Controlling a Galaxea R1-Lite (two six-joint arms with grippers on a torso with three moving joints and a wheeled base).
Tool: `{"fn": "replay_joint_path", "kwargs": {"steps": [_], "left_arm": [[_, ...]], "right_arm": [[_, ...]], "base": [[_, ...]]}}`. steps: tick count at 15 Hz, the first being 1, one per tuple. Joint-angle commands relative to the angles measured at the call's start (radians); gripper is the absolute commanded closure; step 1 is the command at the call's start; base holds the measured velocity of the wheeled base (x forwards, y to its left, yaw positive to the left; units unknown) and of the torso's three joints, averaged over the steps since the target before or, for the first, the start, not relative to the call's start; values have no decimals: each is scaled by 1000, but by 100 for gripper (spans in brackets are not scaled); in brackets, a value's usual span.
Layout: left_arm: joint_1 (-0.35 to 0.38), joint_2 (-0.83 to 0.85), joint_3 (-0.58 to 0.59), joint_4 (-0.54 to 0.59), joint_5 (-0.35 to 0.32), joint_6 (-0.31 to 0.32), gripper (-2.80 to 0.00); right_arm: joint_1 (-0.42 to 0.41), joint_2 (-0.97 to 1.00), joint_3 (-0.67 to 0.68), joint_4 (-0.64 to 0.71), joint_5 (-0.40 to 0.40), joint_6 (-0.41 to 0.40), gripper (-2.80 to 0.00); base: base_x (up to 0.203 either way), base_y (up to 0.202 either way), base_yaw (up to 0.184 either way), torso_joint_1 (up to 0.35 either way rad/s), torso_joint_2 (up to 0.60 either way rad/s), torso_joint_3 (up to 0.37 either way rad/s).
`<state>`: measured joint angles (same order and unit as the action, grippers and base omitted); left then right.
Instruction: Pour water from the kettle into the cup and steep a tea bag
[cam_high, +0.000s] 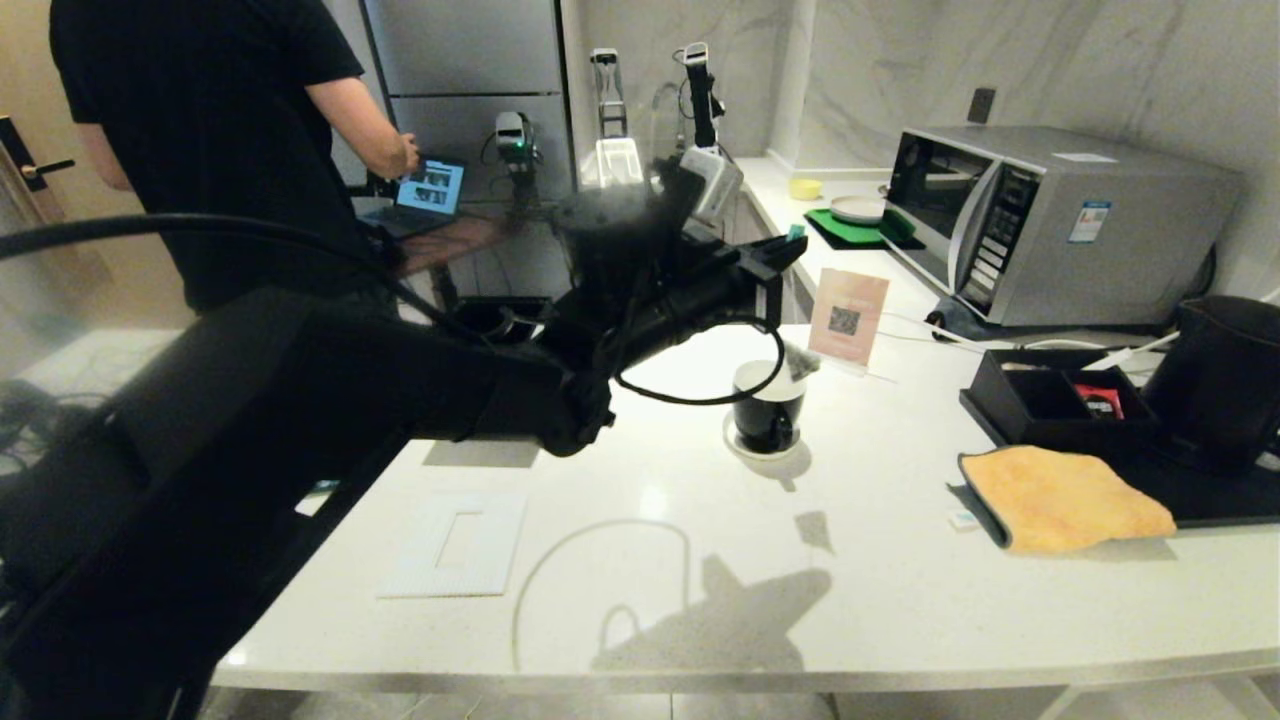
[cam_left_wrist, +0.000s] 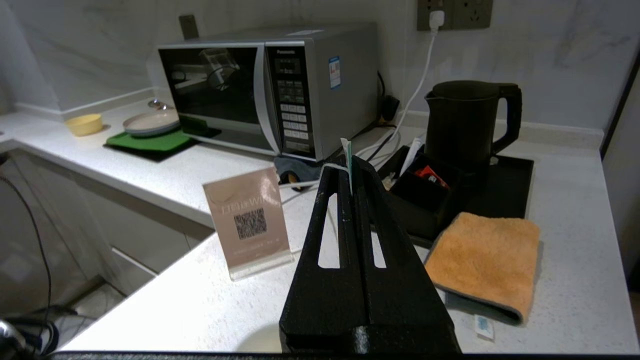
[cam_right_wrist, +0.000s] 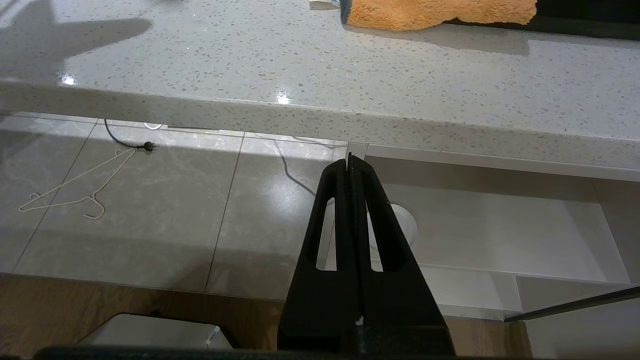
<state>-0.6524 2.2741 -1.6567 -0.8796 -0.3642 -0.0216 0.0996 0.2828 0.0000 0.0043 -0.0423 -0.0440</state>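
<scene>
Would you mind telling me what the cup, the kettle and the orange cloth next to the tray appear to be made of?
The cup looks like glazed ceramic: glossy black outside, white inside. The kettle seems matte plastic or coated metal, since it shows no sheen; which one is unclear. The orange cloth appears to be plush microfibre or terry, given its fuzzy pile and grey edging.

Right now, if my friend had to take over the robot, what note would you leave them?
Left gripper: shut on the tea bag tag, raised above the cup; the tea bag dangles at the cup's rim.
Right gripper: shut, holding nothing, parked just past the counter's front edge, above counter height.
Cup: on its saucer, mid-counter.
Kettle: upright on the black tray, by the microwave.
Done: tea bag picked up and brought to the cup.
Left: whether water is poured cannot be seen; steeping the bag.
</scene>
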Motion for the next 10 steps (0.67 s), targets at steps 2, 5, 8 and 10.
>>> {"fn": "replay_joint_path", "kwargs": {"steps": [2, 5, 8, 10], "left_arm": [[12, 88, -173, 105, -40, 8, 0], [13, 144, -264, 171, -53, 25, 0], [17, 183, -298, 181, -76, 31, 0], [17, 200, -299, 175, -76, 31, 0]], "right_arm": [[0, 3, 0, 0, -1, 0, 0], [0, 3, 0, 0, 1, 0, 0], [0, 3, 0, 0, -1, 0, 0], [0, 3, 0, 0, 1, 0, 0]], "base": [[0, 0, 0, 0, 0, 0], [0, 0, 0, 0, 0, 0], [0, 0, 0, 0, 0, 0], [0, 0, 0, 0, 0, 0]]}}
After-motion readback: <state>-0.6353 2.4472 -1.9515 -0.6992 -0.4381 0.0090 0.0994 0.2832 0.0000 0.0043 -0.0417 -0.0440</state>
